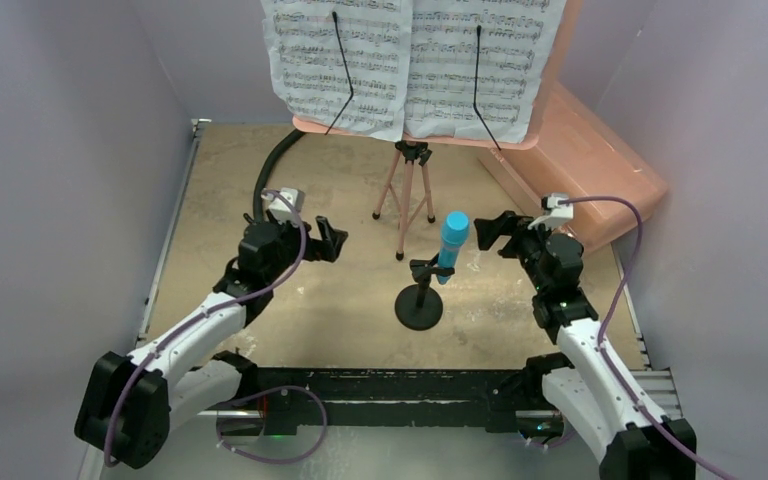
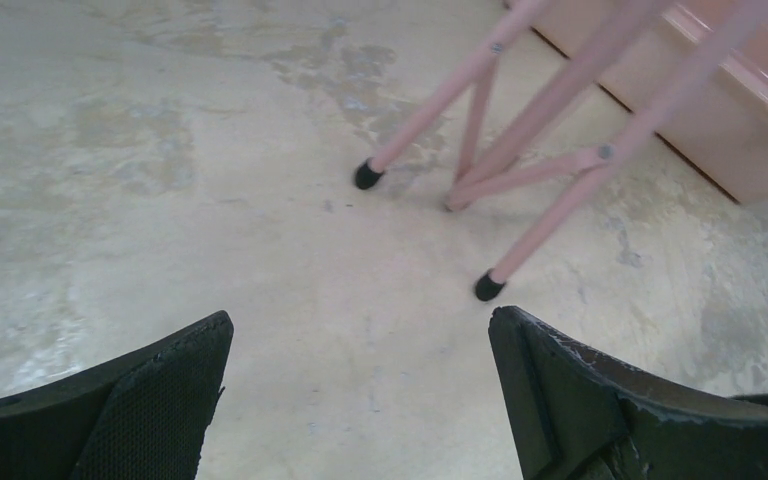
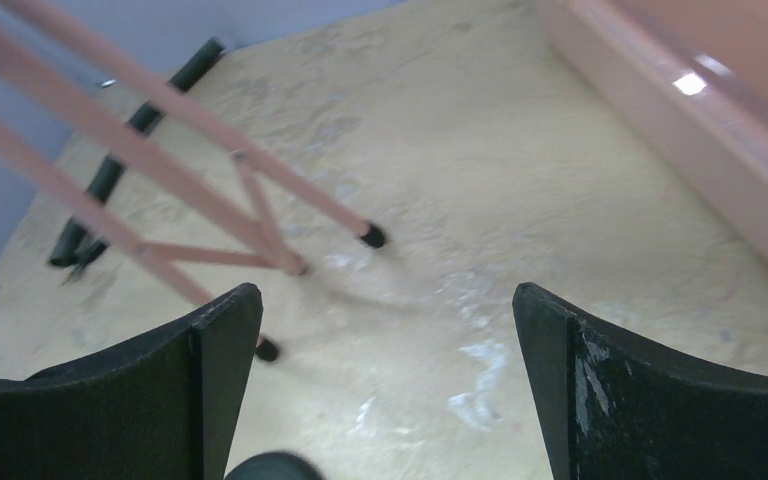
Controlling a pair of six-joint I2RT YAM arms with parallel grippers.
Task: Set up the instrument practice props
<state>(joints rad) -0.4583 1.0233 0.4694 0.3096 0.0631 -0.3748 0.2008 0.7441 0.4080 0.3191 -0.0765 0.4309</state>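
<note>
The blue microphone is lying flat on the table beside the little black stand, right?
No. The blue microphone is held up in the clip of the little black stand, not lying on the table. The top view shows it.

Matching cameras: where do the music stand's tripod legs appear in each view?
Top: tripod legs centre, under the sheet music.
Left wrist: legs upper right.
Right wrist: legs upper left.
Shared landmark: pink box, right of the legs in all views.

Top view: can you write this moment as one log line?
blue microphone: on mic stand | left gripper: open, empty | right gripper: open, empty
</note>
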